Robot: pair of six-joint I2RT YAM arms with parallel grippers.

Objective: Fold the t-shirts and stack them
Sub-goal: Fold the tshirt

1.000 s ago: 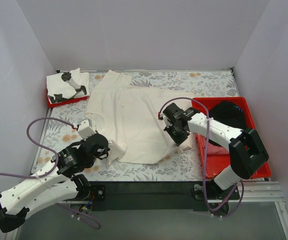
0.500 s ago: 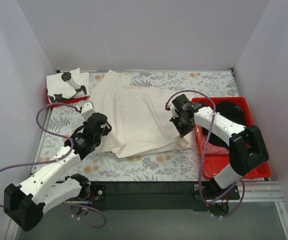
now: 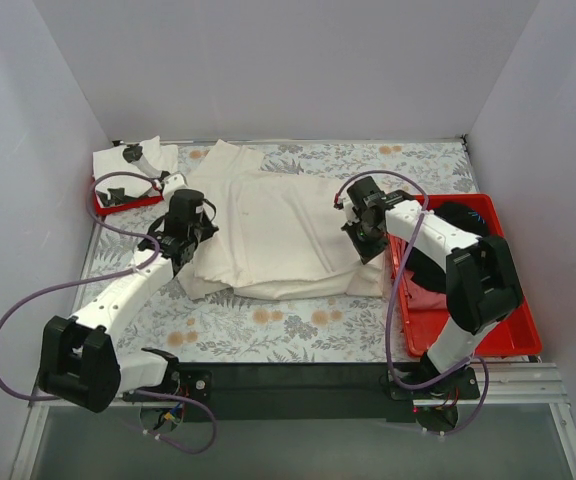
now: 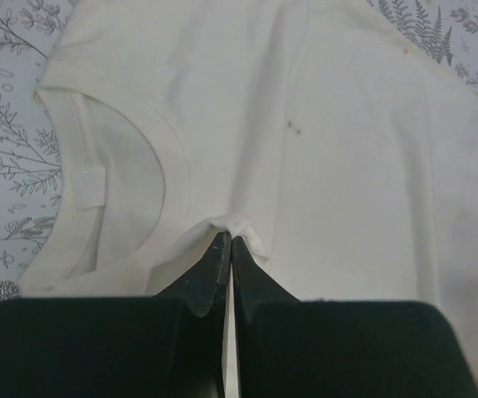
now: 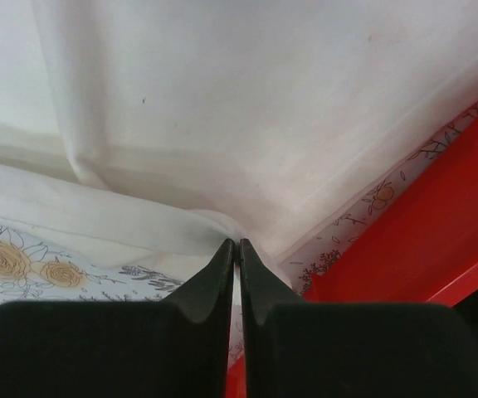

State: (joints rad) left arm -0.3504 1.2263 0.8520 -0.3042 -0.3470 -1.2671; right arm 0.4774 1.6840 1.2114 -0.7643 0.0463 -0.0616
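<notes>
I see the cream t-shirt lying mid-tabletop, its near part doubled over. My left fingers are clenched on a fold beside the collar. My right fingers pinch its right edge, just beside the red tray.

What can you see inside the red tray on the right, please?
The red tray holds a black t-shirt and a pinkish cloth; the right arm covers whatever lies between them.

White arms w/ blk joints (purple cables).
</notes>
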